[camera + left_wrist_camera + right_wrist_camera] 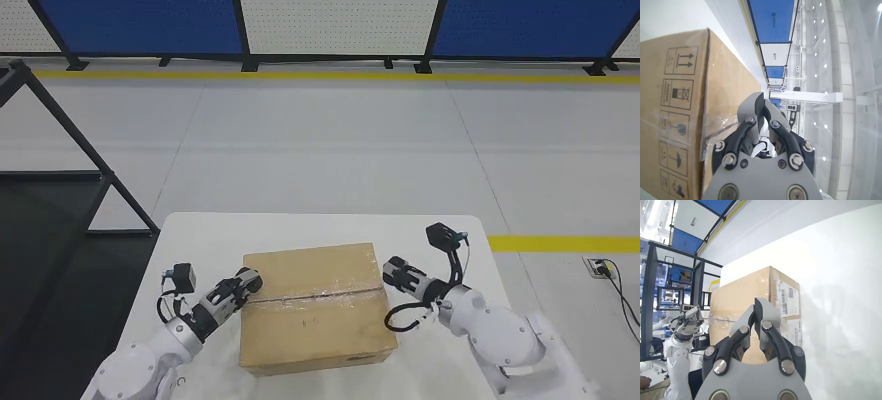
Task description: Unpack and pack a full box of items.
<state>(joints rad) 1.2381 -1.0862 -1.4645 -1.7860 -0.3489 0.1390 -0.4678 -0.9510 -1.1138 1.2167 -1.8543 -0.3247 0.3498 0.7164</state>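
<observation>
The taped cardboard box [315,305] stood closed on the white table [200,232]. The left gripper [250,283] and the right gripper [393,270] were close beside its opposite ends, both with fingers pressed together, holding nothing

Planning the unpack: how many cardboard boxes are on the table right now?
1. The cardboard box sits on the table, taped shut, between the left gripper and the right gripper. Anything inside is hidden.
</observation>
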